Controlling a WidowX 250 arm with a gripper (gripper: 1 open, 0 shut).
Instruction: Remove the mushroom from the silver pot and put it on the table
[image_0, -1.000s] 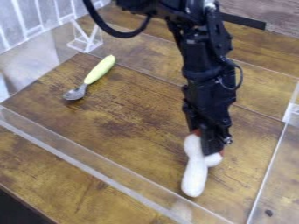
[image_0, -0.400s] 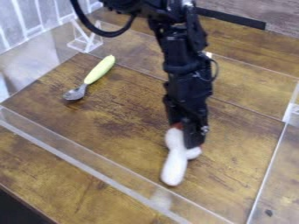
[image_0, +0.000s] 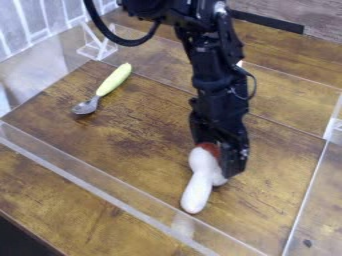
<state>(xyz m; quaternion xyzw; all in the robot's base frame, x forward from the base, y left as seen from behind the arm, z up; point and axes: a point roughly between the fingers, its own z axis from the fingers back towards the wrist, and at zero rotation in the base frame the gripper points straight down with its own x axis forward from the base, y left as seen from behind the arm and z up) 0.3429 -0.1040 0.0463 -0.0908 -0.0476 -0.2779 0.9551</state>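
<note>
White-stemmed mushroom (image_0: 199, 184) lies on the wood-grain table (image_0: 120, 140), long axis diagonal, cap up-right at the gripper (image_0: 218, 160), stem pointing down-left. Whether the claw is apart cannot be told.

A silver spoon (image_0: 103, 89) with a yellow-green handle lies left of centre, bowl toward the viewer.

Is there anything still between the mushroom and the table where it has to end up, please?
Nothing visible: the mushroom already lies on the table, with the pincer right over its cap end.
</note>
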